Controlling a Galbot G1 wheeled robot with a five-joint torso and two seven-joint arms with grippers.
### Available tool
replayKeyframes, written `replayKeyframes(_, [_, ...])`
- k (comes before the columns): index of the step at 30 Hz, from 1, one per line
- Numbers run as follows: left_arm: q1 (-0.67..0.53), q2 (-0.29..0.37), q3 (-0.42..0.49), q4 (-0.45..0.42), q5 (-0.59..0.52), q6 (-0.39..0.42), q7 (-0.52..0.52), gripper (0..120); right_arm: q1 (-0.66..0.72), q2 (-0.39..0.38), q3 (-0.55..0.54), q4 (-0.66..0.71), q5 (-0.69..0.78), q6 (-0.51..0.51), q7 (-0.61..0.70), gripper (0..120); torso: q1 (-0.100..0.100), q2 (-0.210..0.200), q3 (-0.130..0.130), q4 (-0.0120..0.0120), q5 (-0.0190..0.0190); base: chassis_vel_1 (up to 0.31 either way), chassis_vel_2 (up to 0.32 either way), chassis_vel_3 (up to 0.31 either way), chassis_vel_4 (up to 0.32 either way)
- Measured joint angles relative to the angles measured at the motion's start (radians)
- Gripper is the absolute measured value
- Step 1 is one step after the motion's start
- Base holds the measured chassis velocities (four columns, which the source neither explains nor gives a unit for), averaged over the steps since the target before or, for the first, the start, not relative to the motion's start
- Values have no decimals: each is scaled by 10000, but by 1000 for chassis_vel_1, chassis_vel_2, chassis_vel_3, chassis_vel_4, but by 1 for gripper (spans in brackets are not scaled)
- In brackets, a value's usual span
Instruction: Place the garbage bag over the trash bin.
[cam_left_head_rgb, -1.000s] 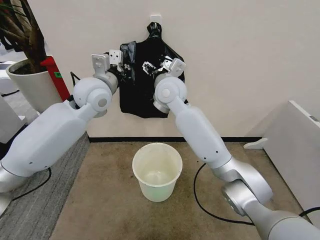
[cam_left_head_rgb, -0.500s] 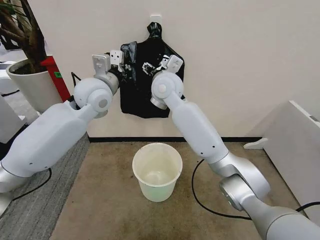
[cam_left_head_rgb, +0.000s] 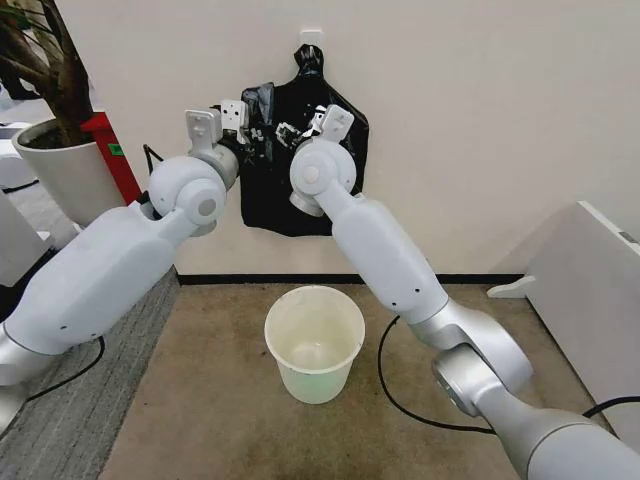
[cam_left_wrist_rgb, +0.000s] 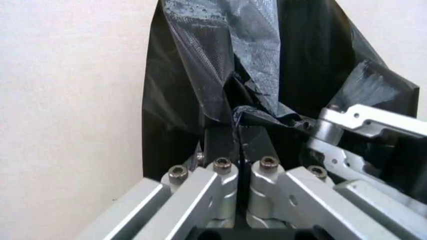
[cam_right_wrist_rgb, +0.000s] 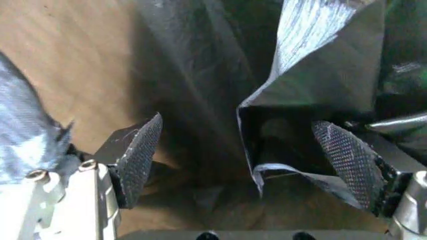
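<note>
I read the left gripper (cam_left_wrist_rgb: 238, 145) pinching the garbage bag (cam_left_head_rgb: 270, 185) at the wall — right gripper (cam_right_wrist_rgb: 250, 150) spread around a fold; trash bin (cam_left_head_rgb: 314, 342) directly below.

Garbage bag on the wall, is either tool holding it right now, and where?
The left tool is shut on a fold at the garbage bag's edge. The right tool is open around another fold, not gripping.

glossy crinkled plastic garbage bag (cam_left_head_rgb: 300, 105); smooth plastic trash bin (cam_left_head_rgb: 314, 343)
</note>
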Motion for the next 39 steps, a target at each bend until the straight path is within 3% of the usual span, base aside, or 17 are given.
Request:
replayKeyframes(12, [83,-42,-48,-52,25,-20,3,0,23,3,83,-478,-397,-38,-124,79,1,0,0,0,0,0,0,0,0])
replayKeyframes(15, [109,-11,-52,-91,27,-27,-3,0,45,12,83,-569,-521,-40,-123,63,1,0,0,0,0,0,0,0,0])
replayKeyframes(26, [144,134,-84,-138,17,-172,33,0,-23,-28,219,-618,-586,-10,-128,27,1,0,0,0,0,0,0,0,0])
replayKeyframes(30, [216,162,-216,-89,1,-198,50,0,-160,-202,283,-416,-582,17,-130,8,1,0,0,-1,0,0,0,0,0])
replayKeyframes(33, [299,180,-363,-69,-3,-214,50,0,-236,-328,269,-197,-575,22,-129,0,1,0,0,0,-1,0,0,0,0])
replayKeyframes(39, [515,290,-715,-77,-100,-273,29,0,-454,-626,275,425,-570,43,-160,0,1,0,0,1,0,0,0,0,0])
